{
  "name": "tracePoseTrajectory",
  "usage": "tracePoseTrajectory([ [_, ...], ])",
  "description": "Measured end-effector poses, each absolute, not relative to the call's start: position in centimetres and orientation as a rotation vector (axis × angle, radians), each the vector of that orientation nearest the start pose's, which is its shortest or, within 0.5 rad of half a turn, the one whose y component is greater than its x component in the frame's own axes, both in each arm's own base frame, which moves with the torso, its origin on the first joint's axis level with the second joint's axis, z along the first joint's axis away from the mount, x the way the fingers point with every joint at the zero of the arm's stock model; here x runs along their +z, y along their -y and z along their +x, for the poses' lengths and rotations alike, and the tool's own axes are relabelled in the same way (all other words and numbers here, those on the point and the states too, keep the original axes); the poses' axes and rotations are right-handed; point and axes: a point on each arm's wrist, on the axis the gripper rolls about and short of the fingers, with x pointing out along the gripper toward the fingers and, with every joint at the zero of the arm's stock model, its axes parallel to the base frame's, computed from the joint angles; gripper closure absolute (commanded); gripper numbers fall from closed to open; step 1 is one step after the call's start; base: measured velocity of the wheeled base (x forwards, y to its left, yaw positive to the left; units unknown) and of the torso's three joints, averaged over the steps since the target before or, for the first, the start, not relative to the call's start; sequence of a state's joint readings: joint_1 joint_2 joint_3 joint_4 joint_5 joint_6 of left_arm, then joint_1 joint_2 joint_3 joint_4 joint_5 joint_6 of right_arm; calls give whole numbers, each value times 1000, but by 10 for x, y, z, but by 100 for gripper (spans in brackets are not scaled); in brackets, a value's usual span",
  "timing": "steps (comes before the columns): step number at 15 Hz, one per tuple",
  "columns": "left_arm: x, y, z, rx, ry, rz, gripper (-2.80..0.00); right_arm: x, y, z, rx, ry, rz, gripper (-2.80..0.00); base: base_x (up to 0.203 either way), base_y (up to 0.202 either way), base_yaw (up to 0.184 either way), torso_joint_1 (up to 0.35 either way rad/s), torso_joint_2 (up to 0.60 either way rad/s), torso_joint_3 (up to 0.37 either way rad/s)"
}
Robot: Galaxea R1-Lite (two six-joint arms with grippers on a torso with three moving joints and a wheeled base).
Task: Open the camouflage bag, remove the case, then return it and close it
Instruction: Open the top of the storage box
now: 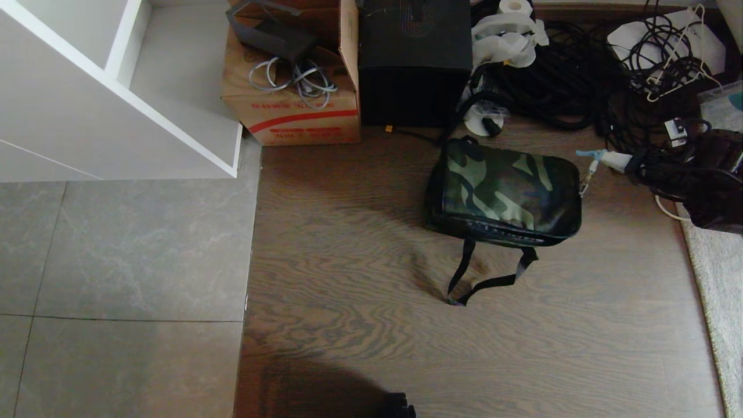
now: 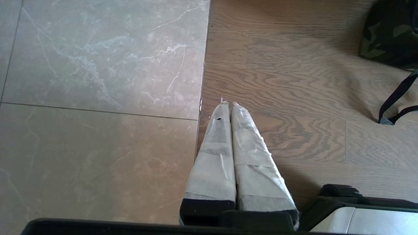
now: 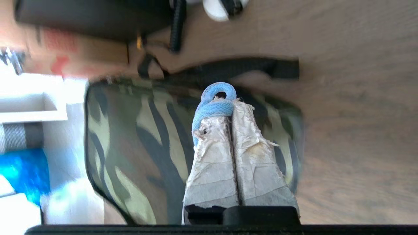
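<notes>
Left gripper (image 2: 227,103): jaws together, empty, over the seam between tile and wood floor. The camouflage bag (image 1: 504,191) lies well apart from it, closed, flat on the wood floor (image 1: 360,278), strap (image 1: 484,278) trailing toward the robot. Right gripper (image 3: 228,106): jaws clamped on a blue mesh loop (image 3: 214,102) at the bag's end. Beyond the bag: an open cardboard carton (image 1: 293,113) holding grey cables (image 1: 296,78), and a tall black box (image 1: 415,58).

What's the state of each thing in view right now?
Green-brown camouflage fabric bag: closed, lying flat on the wood floor, black strap loose in front.
Blue mesh pull loop: pinched in the right hand.
Right hand: shut on the loop, at the bag's end.
Left hand: shut, empty, parked above the floor.
Brown cardboard carton: flaps open.
</notes>
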State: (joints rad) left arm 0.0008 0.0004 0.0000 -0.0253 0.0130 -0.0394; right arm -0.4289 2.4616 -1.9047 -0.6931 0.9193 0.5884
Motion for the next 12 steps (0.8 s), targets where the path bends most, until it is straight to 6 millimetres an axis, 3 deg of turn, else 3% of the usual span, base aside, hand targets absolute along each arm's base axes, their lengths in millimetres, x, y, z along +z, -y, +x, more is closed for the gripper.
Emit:
tracePoseTrajectory([
  [12, 78, 0, -23, 13, 26, -39, 0, 195, 181, 479, 599, 67, 659, 0, 0, 0, 0, 0, 0, 0],
])
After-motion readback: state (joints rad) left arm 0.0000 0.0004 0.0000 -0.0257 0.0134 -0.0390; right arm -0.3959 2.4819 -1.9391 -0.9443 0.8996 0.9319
